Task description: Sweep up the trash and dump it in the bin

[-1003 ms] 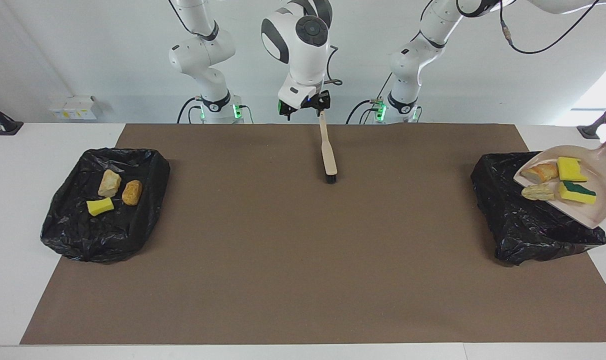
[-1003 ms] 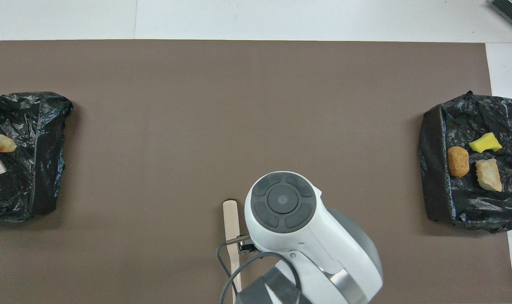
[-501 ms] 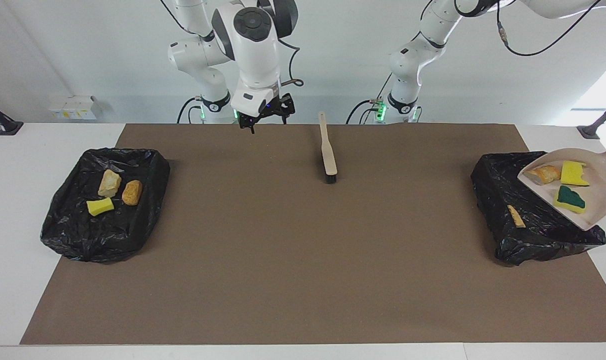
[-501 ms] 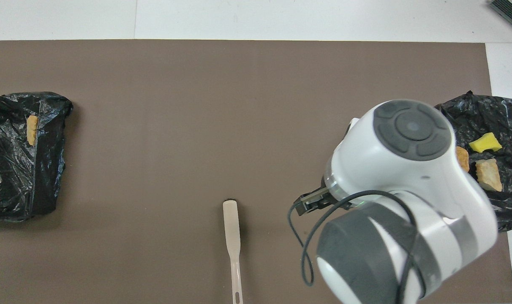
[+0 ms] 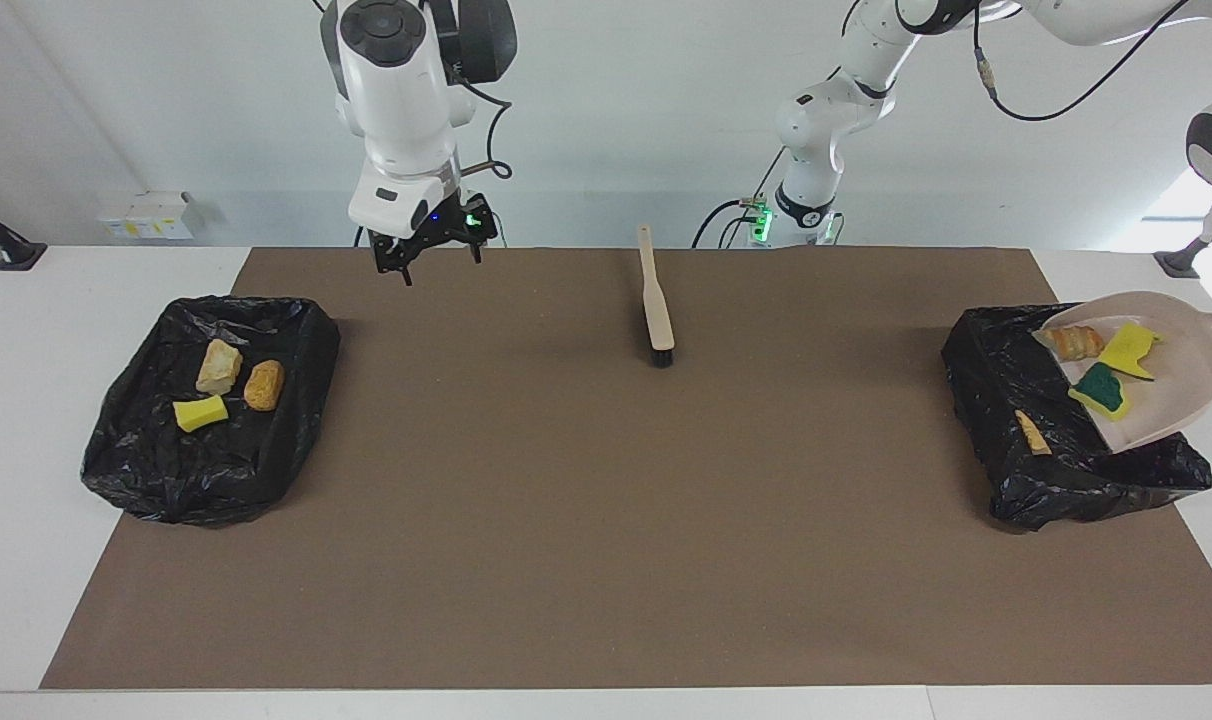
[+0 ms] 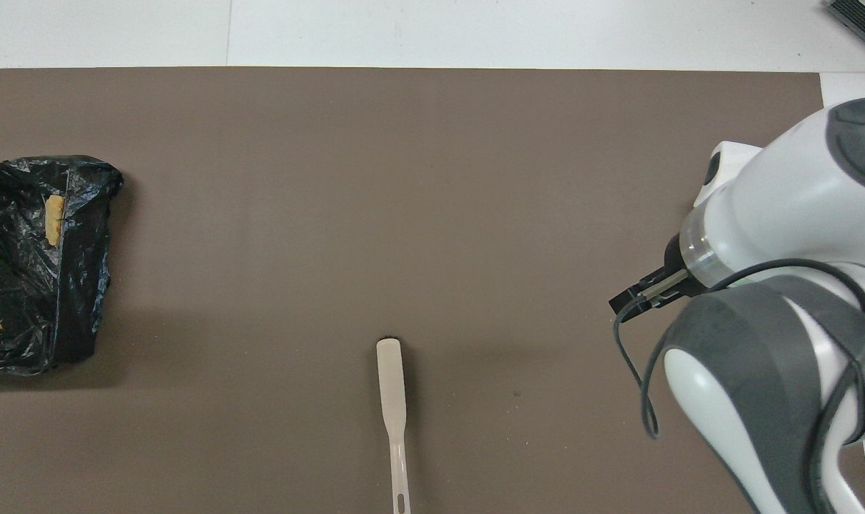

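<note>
Two arms in glossy white shells, built from rounded segments with dark grey bands at the joints. Right arm (image 5: pixel 398 90): round dark grey end cap with a raised ring pattern; a black cable loops beside the wrist. Right gripper (image 5: pixel 427 251): small black assembly under a white flange, showing green and blue lights. Left arm (image 5: pixel 828 100): a black cable with an inline connector hangs along it; a green light glows at its base.

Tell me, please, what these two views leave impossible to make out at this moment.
- Left gripper: outside both views; the dustpan handle runs off the facing view's edge.
- Bin at the right arm's end: hidden overhead by the right arm.
</note>
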`<action>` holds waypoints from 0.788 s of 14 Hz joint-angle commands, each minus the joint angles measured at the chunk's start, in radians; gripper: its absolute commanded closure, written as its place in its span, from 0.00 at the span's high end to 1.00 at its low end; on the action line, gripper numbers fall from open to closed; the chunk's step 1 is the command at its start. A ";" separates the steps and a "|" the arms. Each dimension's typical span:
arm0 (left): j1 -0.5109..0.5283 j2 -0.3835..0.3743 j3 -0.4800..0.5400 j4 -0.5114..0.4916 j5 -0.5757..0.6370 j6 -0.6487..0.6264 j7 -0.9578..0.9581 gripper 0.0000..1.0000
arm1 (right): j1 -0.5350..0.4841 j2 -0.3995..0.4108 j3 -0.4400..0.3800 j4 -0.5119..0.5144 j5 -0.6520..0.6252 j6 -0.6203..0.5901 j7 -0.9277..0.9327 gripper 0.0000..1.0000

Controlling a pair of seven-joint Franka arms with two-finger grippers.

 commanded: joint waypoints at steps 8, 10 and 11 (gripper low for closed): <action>-0.075 -0.019 0.015 -0.017 0.156 0.053 0.031 0.00 | -0.196 0.000 0.017 0.008 -0.053 0.136 -0.038 1.00; -0.079 -0.017 0.015 -0.017 0.171 0.061 0.028 0.00 | -0.219 0.000 0.016 0.008 -0.053 0.152 -0.038 1.00; -0.084 -0.017 0.014 -0.019 0.171 0.053 0.028 0.00 | -0.235 0.002 0.017 0.008 -0.053 0.153 -0.034 1.00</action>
